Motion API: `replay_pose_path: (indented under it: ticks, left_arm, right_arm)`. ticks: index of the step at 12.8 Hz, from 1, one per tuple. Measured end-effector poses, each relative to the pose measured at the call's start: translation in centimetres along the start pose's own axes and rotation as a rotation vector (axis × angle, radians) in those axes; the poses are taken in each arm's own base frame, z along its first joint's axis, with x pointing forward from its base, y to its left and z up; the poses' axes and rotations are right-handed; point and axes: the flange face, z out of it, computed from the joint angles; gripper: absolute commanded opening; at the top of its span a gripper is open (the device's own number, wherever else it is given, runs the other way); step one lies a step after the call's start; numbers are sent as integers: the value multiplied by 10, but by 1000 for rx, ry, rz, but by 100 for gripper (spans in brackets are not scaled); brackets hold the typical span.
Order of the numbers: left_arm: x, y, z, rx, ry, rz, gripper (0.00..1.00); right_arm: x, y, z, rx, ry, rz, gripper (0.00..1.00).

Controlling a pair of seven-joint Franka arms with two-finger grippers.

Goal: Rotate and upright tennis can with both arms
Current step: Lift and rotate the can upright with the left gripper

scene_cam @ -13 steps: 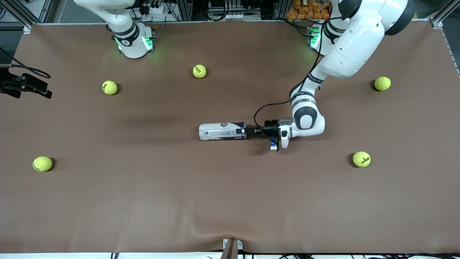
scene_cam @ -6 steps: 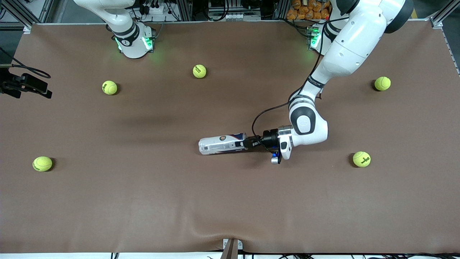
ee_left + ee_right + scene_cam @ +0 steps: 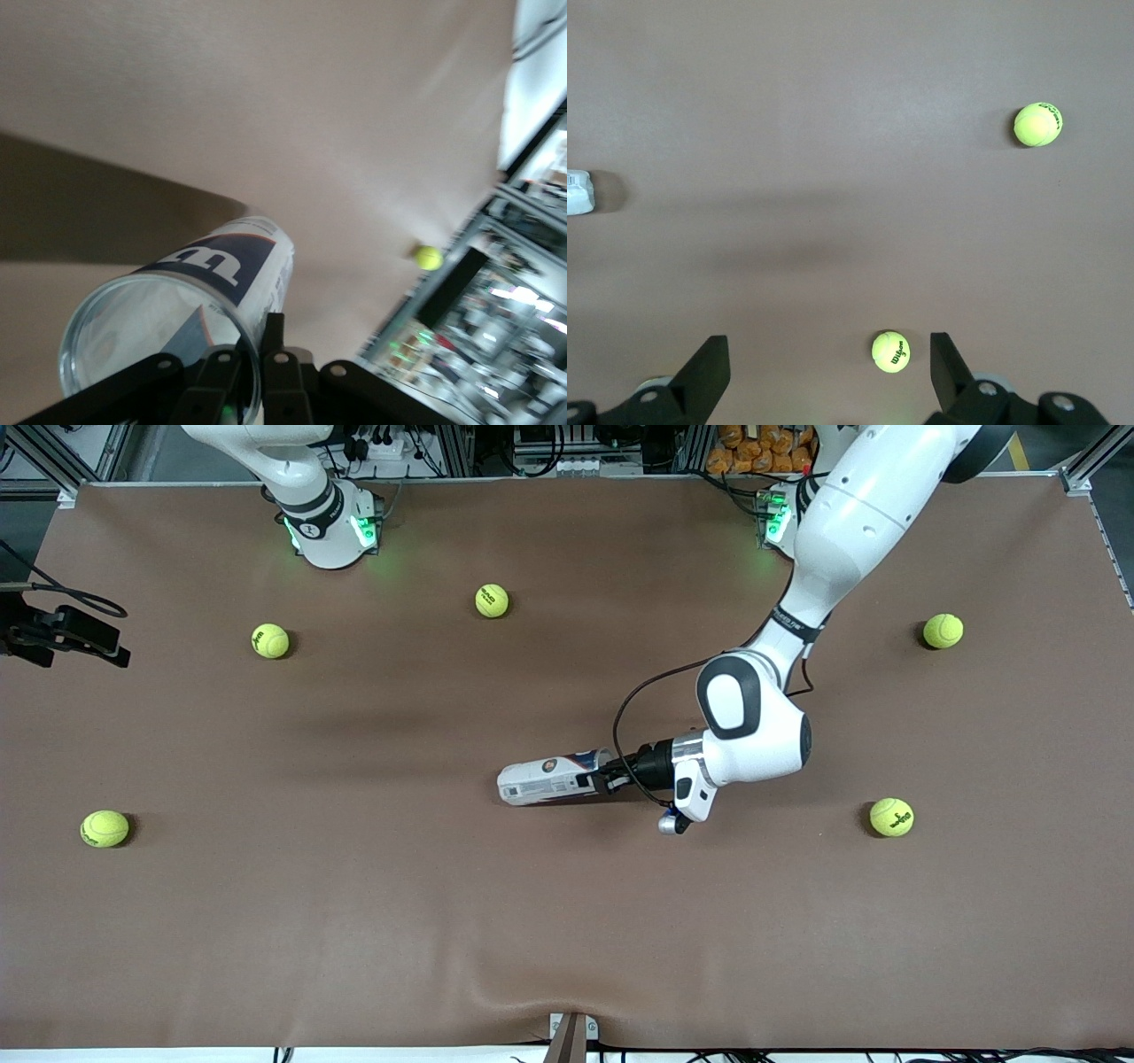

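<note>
My left gripper (image 3: 605, 778) is clenched on the open rim of the tennis can (image 3: 554, 777), mid-tabletop, tilted; such a thin hold may slip; my right gripper (image 3: 829, 376) waits released, high.

A brown-covered table (image 3: 567, 921) carries five yellow-green tennis balls: two (image 3: 492, 600) (image 3: 270, 641) near the right arm's base, one (image 3: 104, 828) nearer the camera, and two (image 3: 943, 631) (image 3: 891, 817) toward the left arm's end.
</note>
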Motion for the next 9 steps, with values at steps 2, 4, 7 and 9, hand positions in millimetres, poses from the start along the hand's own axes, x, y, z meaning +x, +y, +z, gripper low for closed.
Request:
replay_pose_path:
  ticks: [2, 4, 7, 9]
  left_arm:
    - [-14, 27, -10, 117, 67, -14, 0]
    - [-32, 58, -15, 222, 142, -18, 0]
    - [-57, 82, -15, 355, 153, -15, 0]
    - [-74, 93, -13, 428, 163, 6, 0]
  right_arm:
    - [0, 0, 0, 0, 0, 0, 100]
    - [0, 0, 0, 0, 0, 0, 100]
    - [0, 0, 0, 0, 0, 0, 100]
    - [0, 0, 0, 0, 0, 0, 100]
